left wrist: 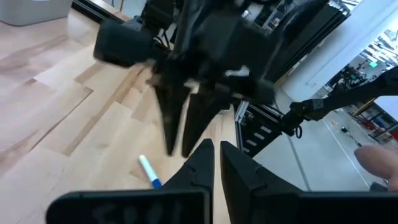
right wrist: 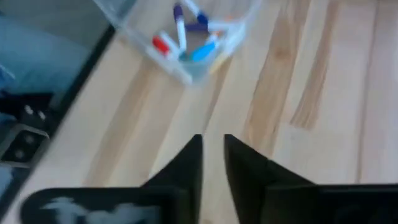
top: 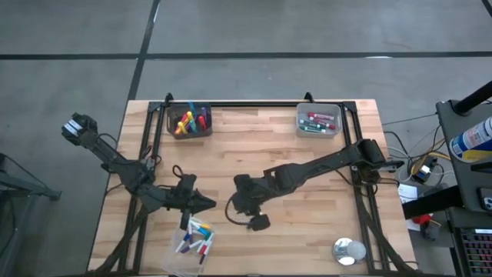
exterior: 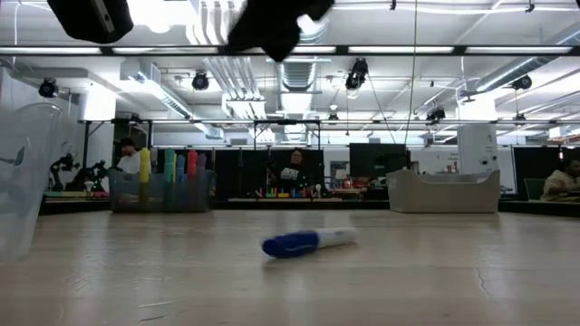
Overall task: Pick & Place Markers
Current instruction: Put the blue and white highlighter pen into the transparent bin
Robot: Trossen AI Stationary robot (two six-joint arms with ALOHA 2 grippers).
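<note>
One marker, white-barrelled with a blue cap, lies flat on the wooden table; it also shows as the marker in the left wrist view. My right gripper slants down above the table's middle, its fingers a little apart with nothing between them. The right gripper hangs well above and beside that marker, clear of it. My left gripper points level toward the right gripper, shut and empty. Both show in the high view as the left gripper and the right gripper. A clear container near the front edge holds several markers.
A bin with upright markers stands at the far left, and a grey bin with more markers at the far right. A round metal thing lies near the front right. The clear container's wall rises at the low view's left.
</note>
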